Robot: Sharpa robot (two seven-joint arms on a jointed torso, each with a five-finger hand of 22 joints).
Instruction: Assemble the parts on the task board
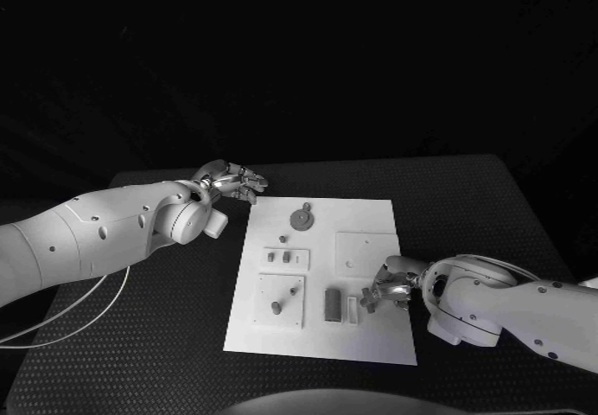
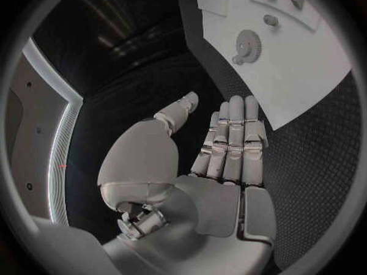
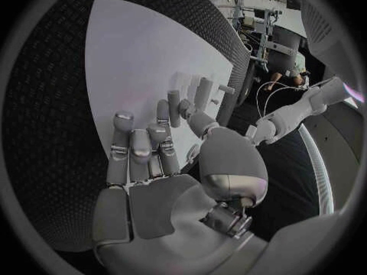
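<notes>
The black table [image 1: 499, 207] is spread under everything, and the white task board [image 1: 374, 337] is laid along its middle with its long axis running away from the robot. The left hand [image 1: 232, 182] is held above the table just off the board's far left corner; in the left wrist view its fingers [image 2: 233, 137] are seen stretched out straight and side by side, with the thumb set apart, and nothing is held or touched. The right hand [image 1: 389, 287] is placed over the board's right edge near the robot; its fingers [image 3: 137, 150] are seen partly curled and spread above the white surface, and a small dark part is pinched at the fingertips. On the board, a raised square plate [image 1: 366, 252] is seen just beyond the right hand, and a dark bar part [image 1: 332, 304] is laid just beside that hand, its long axis running along the board's length. A round gear part [image 1: 301, 218] is seated near the board's far end, close to the left hand.
</notes>
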